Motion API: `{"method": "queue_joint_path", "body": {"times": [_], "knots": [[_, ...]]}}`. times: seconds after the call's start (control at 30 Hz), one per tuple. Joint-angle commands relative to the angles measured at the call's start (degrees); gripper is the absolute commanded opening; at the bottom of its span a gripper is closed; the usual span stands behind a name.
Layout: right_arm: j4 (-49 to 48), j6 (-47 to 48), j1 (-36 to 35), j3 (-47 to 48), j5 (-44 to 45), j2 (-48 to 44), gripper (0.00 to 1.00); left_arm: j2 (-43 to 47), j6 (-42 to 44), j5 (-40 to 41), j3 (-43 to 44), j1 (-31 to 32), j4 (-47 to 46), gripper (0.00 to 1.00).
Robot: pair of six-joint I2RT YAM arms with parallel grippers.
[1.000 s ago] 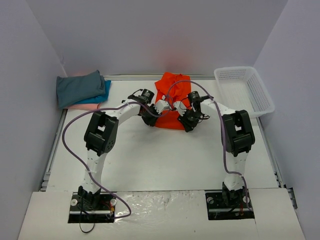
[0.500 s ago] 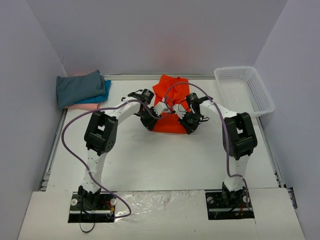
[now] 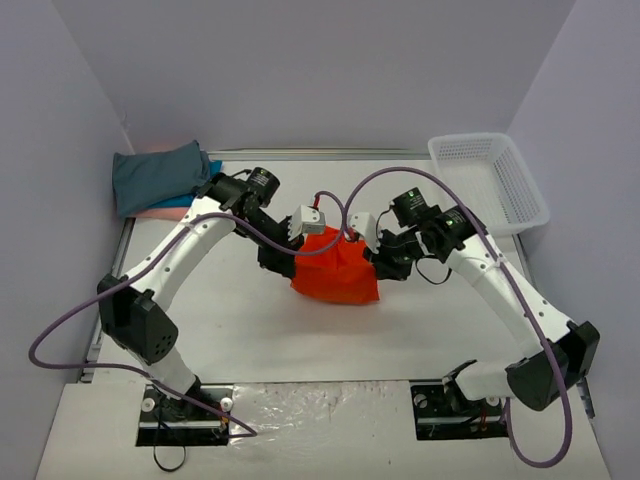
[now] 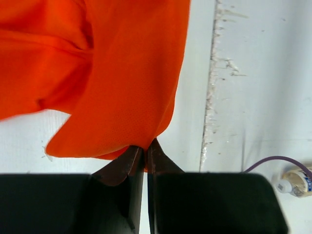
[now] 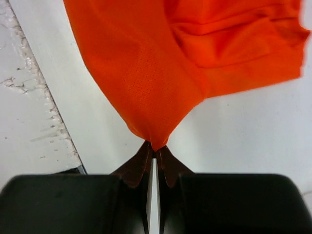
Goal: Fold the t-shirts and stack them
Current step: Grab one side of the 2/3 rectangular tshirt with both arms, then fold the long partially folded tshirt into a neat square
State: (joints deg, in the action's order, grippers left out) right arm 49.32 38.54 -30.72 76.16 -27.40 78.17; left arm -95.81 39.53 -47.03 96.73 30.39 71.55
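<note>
The left hand [image 4: 145, 148] is clamped on the orange t-shirt [image 3: 335, 268]; the right hand [image 5: 155, 153] likewise.

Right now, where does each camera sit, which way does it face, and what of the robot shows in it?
Top external: above and behind the bases, facing down over the table; both arms whole, orange shirt held between them, folded shirts far left, basket far right.
Left wrist: on the left arm, facing past the left gripper to the table; fingers shut on a shirt edge.
Right wrist: same behind the right gripper, shut on another edge.
Shared: all three show the orange shirt.
</note>
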Motion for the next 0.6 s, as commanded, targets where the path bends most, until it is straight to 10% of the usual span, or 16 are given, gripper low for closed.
{"method": "queue_joint_path", "body": {"times": [0.0,0.57], "knots": [[7.2,1.0,1.9,0.4,-1.3,-2.2,0.00,2.6,3.3,-4.8,0.1,0.5,7.7,0.02],[2.9,7.4,7.5,3.2,-2.0,9.6,0.00,-7.7,3.4,-3.7,3.6,0.1,9.8,0.02]]}}
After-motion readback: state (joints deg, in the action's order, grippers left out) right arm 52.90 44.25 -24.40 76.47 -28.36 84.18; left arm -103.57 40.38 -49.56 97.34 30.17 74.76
